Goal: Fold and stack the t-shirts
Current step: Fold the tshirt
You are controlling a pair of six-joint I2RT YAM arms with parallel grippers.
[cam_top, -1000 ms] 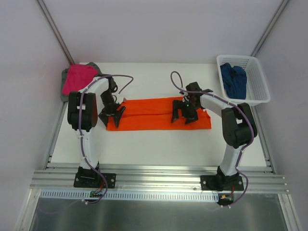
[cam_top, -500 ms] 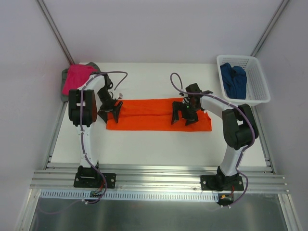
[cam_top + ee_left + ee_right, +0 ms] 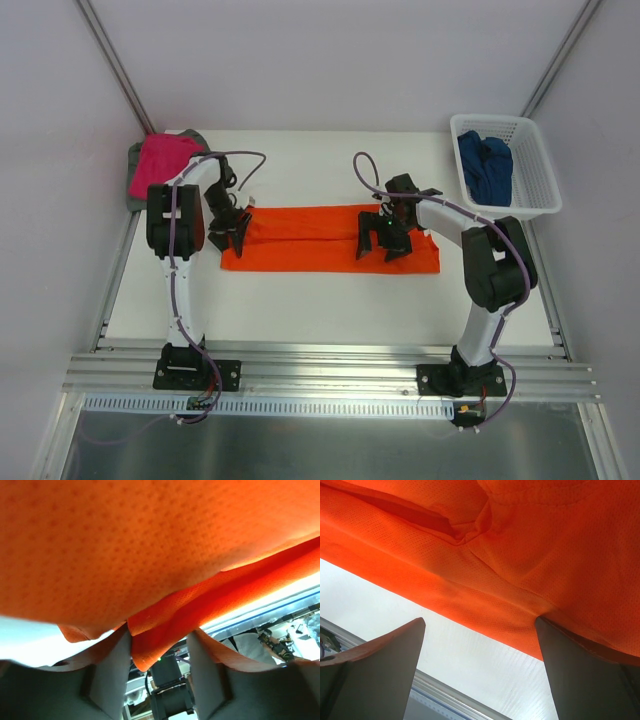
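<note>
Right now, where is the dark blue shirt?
Seen from above, the dark blue shirt lies inside the white basket at the far right corner of the table.

Robotics lab test cell: flat white tabletop (image 3: 320,300) boxed in by plain pale lilac wall panels (image 3: 330,60), white-and-black left robot arm (image 3: 180,300) and matching right robot arm (image 3: 485,320) bolted to slotted silver aluminium rails (image 3: 330,375), loose purple cables (image 3: 362,165), bare sheet-metal floor (image 3: 330,450) below.
</note>
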